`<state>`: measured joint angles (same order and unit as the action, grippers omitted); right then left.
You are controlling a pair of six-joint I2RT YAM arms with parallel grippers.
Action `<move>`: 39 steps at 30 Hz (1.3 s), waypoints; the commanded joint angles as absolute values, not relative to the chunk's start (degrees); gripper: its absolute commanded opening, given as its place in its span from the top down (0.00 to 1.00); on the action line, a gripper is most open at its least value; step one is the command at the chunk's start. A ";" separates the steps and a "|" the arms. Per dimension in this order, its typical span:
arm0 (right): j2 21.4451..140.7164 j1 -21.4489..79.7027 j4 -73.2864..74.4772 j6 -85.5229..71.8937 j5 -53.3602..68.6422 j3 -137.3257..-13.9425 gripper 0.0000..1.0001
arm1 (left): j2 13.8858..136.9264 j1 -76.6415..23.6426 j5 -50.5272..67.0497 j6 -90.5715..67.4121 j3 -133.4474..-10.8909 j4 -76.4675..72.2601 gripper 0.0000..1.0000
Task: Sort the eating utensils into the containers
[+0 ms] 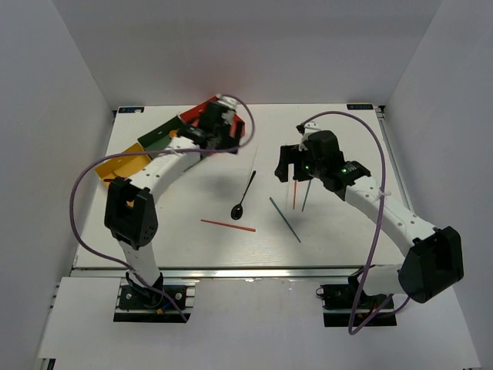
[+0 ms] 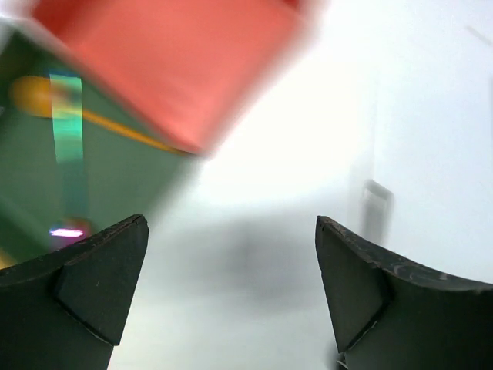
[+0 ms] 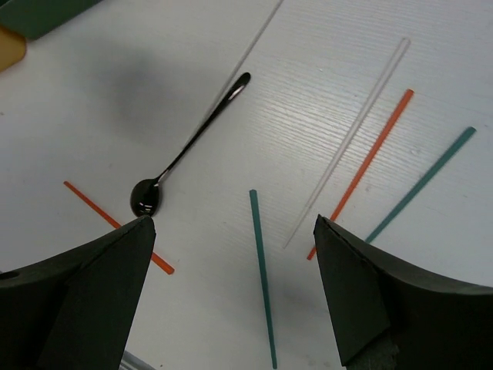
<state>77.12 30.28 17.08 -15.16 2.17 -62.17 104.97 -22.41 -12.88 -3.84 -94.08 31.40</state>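
My left gripper [image 1: 225,122] hangs open over the red-orange container [image 1: 202,110] at the back left, with nothing between its fingers. In the blurred left wrist view the red-orange container [image 2: 169,62] sits beside the dark green container [image 2: 115,169], which holds a gold spoon [image 2: 38,96] and an iridescent utensil [image 2: 67,116]. My right gripper [image 3: 231,223] stands open above loose utensils on the table. These are a black spoon [image 3: 192,142], a teal chopstick [image 3: 262,285], a red chopstick [image 3: 370,158], a silver chopstick [image 3: 350,139], another teal chopstick [image 3: 424,181] and another red chopstick [image 3: 115,225].
The yellow container [image 1: 123,166] and the dark green container [image 1: 160,136] stand in a diagonal row with the red-orange one along the table's back left. White walls enclose the table [image 1: 192,247]. A purple cable loops from each arm.
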 commanded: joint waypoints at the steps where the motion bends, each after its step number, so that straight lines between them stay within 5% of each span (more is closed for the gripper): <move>1: 74.01 30.06 20.82 -17.22 -4.20 -64.69 0.11 | 103.01 -29.43 -14.69 -10.54 -89.13 36.91 0.02; 12: 69.79 29.80 21.45 -16.88 -3.34 -61.44 0.12 | 107.31 -43.42 -13.10 -16.78 -82.18 36.48 0.30; 28: 70.22 29.88 20.39 -15.47 -2.37 -61.52 0.12 | 111.09 -44.65 -14.15 -15.56 -75.41 30.50 0.37; 39: 70.14 29.88 19.95 -15.47 -2.29 -61.79 0.12 | 112.95 -43.86 -12.05 -15.47 -74.45 30.94 0.78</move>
